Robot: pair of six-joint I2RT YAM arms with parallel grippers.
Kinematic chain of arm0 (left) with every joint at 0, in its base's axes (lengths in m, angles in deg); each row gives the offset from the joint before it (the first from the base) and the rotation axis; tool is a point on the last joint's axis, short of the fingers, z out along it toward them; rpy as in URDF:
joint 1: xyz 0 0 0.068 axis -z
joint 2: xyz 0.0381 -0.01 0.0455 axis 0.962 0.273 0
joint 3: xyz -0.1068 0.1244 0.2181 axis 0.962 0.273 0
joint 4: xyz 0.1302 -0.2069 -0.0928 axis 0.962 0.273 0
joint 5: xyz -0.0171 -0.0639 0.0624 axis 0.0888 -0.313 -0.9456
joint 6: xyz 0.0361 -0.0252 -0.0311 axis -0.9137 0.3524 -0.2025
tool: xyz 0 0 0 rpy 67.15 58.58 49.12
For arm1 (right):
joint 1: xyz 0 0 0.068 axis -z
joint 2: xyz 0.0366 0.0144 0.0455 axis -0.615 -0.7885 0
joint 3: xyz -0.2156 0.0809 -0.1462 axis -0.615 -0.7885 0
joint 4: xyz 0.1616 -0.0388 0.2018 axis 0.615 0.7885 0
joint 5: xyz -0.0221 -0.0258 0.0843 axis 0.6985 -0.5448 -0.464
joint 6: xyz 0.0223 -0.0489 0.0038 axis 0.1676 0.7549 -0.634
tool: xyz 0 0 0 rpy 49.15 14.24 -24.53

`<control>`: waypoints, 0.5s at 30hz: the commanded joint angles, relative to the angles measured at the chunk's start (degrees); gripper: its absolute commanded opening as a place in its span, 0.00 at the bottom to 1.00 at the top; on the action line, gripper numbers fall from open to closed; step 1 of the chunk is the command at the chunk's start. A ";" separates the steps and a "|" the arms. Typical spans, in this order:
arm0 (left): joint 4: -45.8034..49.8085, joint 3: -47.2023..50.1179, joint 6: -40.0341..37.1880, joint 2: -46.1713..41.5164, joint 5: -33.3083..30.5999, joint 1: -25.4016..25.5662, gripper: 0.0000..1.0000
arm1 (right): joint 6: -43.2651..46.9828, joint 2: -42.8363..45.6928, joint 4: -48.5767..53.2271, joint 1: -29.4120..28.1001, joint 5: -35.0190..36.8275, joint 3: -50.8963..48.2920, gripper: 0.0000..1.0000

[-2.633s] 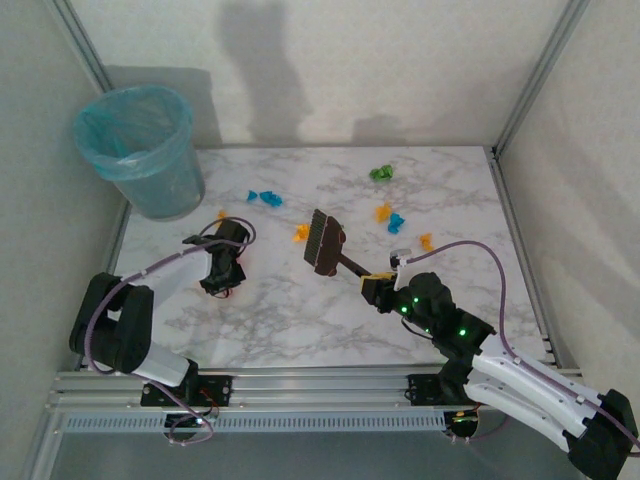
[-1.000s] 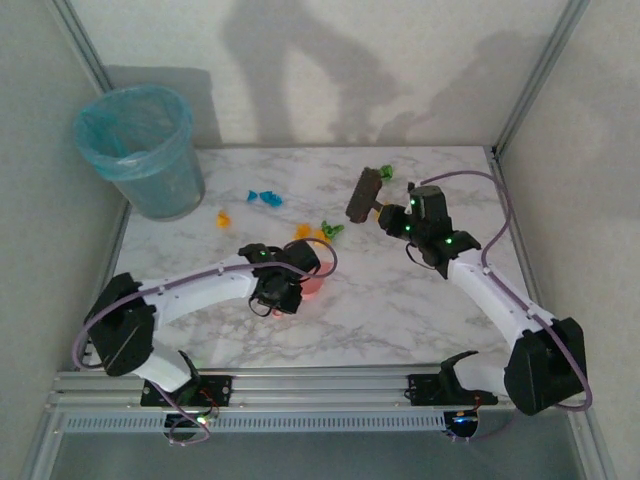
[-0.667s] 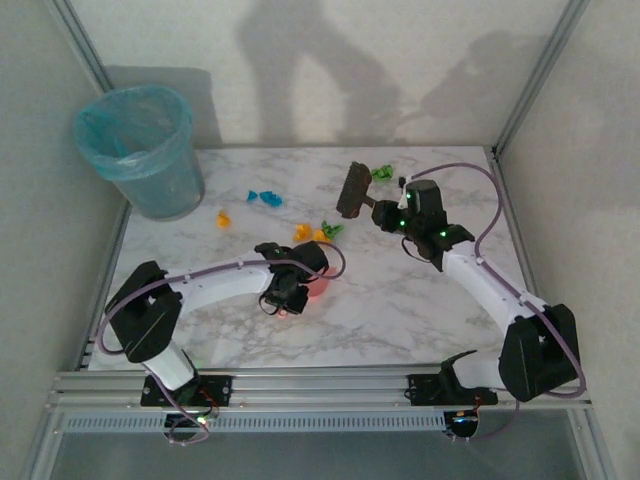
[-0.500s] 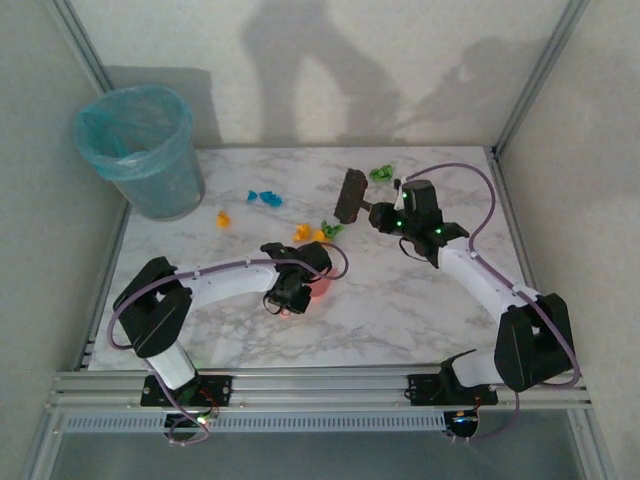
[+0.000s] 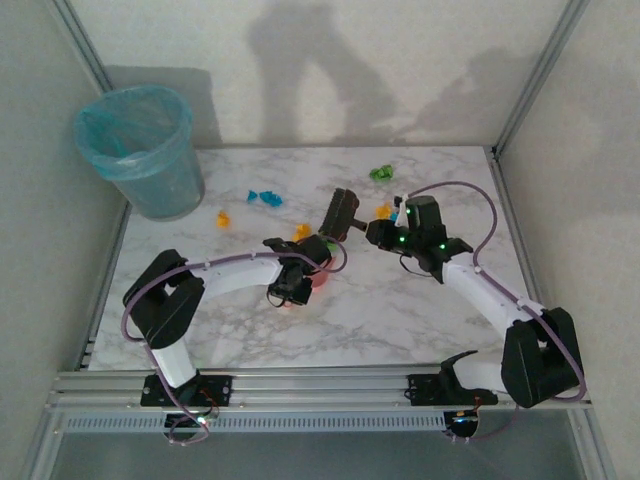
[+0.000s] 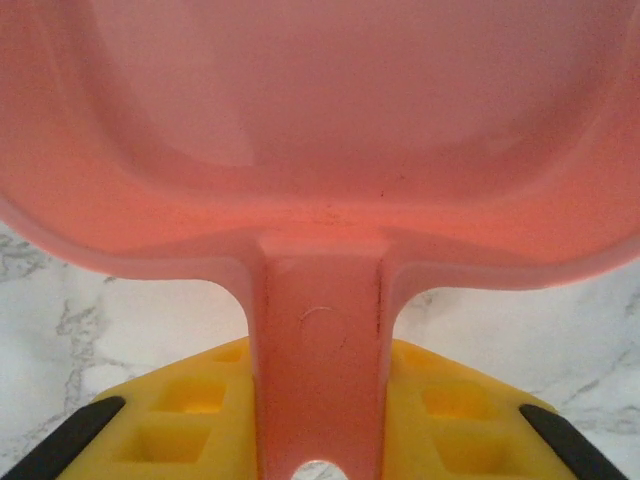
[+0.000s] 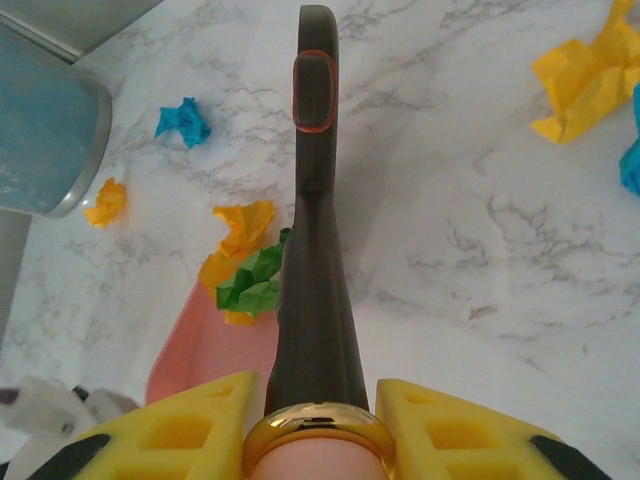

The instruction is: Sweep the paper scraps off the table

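Observation:
My right gripper point(image 5: 375, 232) point(image 7: 320, 425) is shut on the handle of a dark brush point(image 7: 312, 250), whose head point(image 5: 340, 212) is just beyond the pink dustpan point(image 5: 316, 279) point(image 7: 215, 340). My left gripper point(image 5: 290, 287) point(image 6: 320, 420) is shut on the dustpan's handle point(image 6: 320, 350). A green scrap point(image 7: 255, 282) and an orange scrap point(image 7: 243, 225) lie at the pan's lip beside the brush. On the marble table point(image 5: 400, 300) lie more scraps: blue point(image 5: 265, 198) point(image 7: 183, 120), orange point(image 5: 223, 218) point(image 7: 107, 200), orange point(image 5: 384, 211) point(image 7: 590, 75), green point(image 5: 381, 173).
A blue-lined waste bin point(image 5: 140, 150) point(image 7: 40, 120) stands at the table's far left corner. Aluminium rails point(image 5: 520, 250) edge the table, with walls close behind and at both sides. Purple cables loop off both arms.
The right arm has swung the brush head left and nearer, toward the dustpan. The left gripper has nudged the dustpan slightly farther in. The green and orange scraps now sit at the pan's lip.

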 commanded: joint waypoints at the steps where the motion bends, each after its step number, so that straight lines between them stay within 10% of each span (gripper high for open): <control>1: -1.06 1.55 -1.16 -0.24 -0.39 -1.52 0.00 | -3.38 3.46 -1.58 -0.85 -3.52 -2.65 0.00; 15: -1.70 2.45 -1.50 -1.52 -1.22 -2.14 0.00 | -5.03 17.04 3.14 -3.75 -1.80 -6.51 0.00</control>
